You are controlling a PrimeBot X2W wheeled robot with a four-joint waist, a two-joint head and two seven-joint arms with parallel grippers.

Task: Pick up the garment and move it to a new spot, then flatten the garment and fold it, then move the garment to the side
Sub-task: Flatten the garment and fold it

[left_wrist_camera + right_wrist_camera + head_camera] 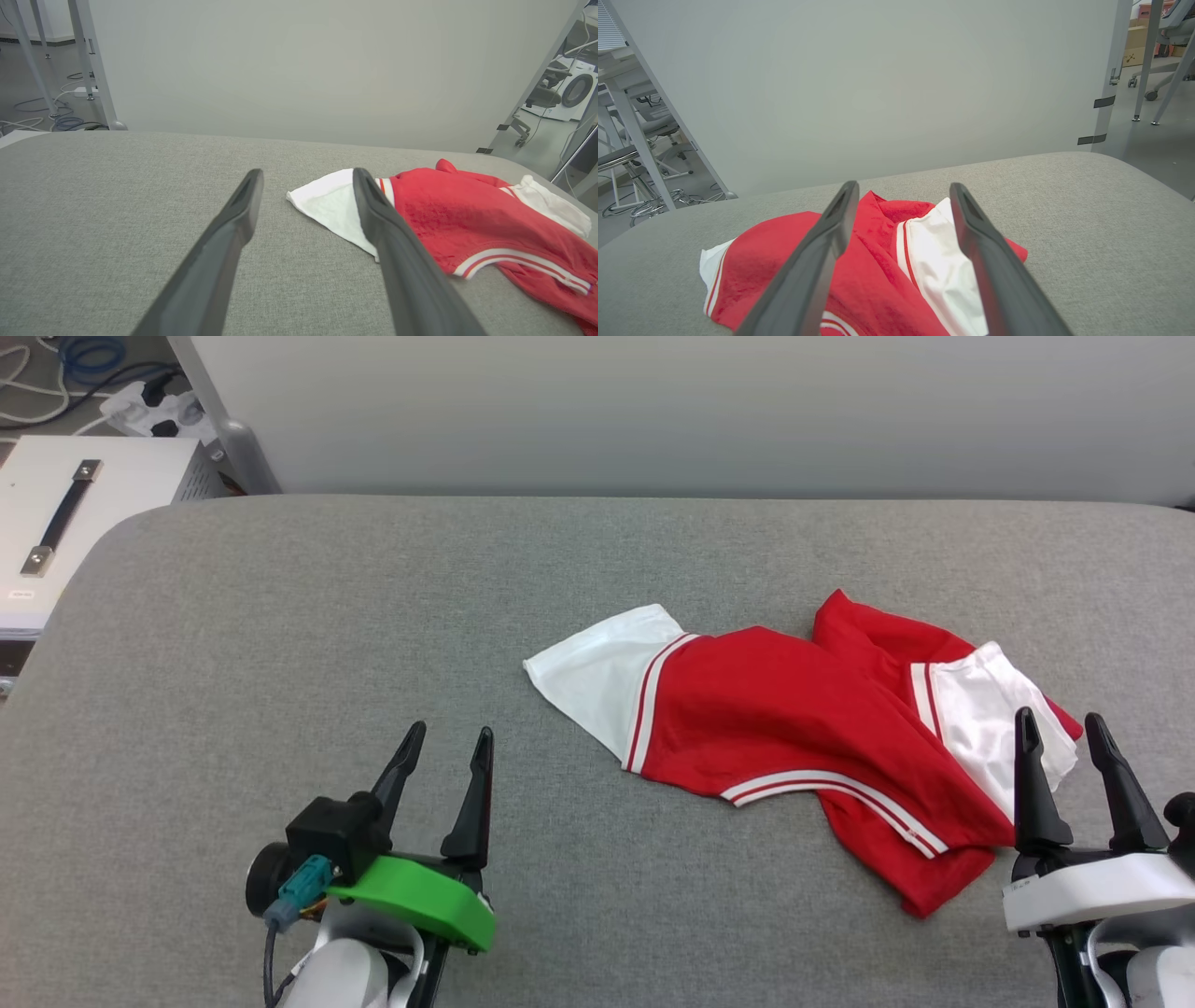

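Nearest the head camera are the two grippers. The left gripper [451, 730] sits at 7 o'clock in that view and the right gripper [1060, 716] at 4 o'clock. Both stand released, fingers spread wide, holding nothing.

The garment [775, 709] lies crumpled on the grey padded table [280, 616], right of centre, toward 3 to 4 o'clock. One white sleeve [597, 677] fans out flat at the garment's 9 o'clock end. The red body twists across the middle with a striped band running along its 6 o'clock edge. The other white sleeve [980, 709] is folded over red cloth at the 3 o'clock end, with the right gripper's fingertips in front of it in the picture. The left gripper is a little apart from the cloth, over bare table at the garment's 8 o'clock.

Outward from there, a white box with a black handle [84, 513] stands off the table at 10 o'clock. A power strip [149, 406] and cables lie beyond it, and a pale panel [653, 411] closes the far side at 12 o'clock.

The pick-up has not begun, and the likeliest trouble is in the grasp. The fabric looks thin and doubled over itself, so a pinch at the 3 o'clock end may catch only the top sleeve layer or several layers at once. Either way the shirt would come up twisted and be harder to flatten. A one-sided lift could also drag the rest across the padding and bunch it further. The left gripper has only a short way to travel before it can help.
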